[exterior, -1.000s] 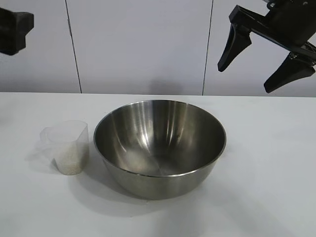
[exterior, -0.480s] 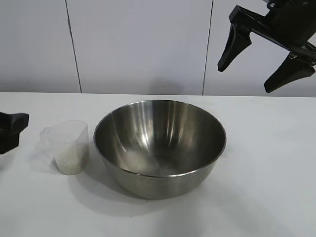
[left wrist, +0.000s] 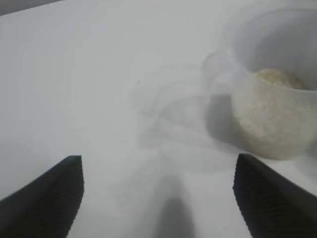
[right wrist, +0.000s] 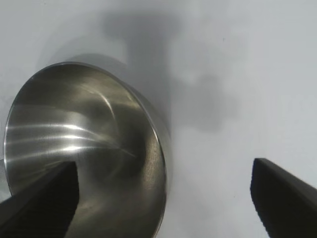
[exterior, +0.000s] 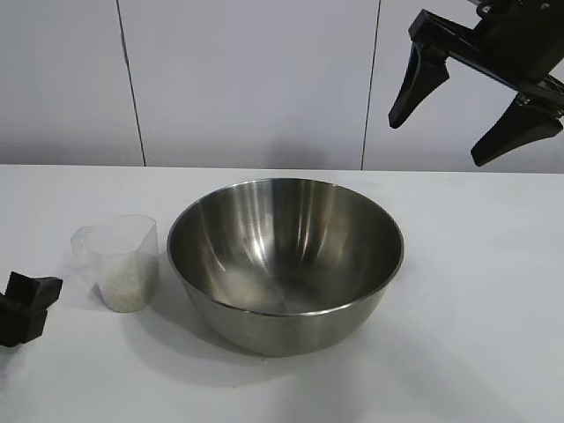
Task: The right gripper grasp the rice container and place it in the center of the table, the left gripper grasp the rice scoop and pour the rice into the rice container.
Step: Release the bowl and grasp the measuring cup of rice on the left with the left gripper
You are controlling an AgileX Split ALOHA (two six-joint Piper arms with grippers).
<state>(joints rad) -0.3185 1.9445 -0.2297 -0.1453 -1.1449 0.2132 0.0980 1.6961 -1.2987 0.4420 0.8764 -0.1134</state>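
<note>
Left claw [left wrist: 158, 198] was down low at the counter [exterior: 476, 291] edge, fingers spread wide, nothing held (only a stub showed in the exterior view). Cup [exterior: 119, 262] of rice [left wrist: 271, 116] sat just beyond it, untouched, upright beside the steel bowl [exterior: 285, 260] at counter center. Right claw [exterior: 476, 101] hung up high past the bowl, open, empty.

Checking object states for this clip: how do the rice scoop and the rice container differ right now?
Size: the rice scoop is small; the rice container beside it is far bigger.
Material: the scoop is translucent plastic; the container is shiny steel.
Contents: the scoop holds rice in its lower part; the container holds none.
Shape: the scoop is tapered with a pouring lip; the container is a round bowl.
Both stand upright on the table, ungrasped.
</note>
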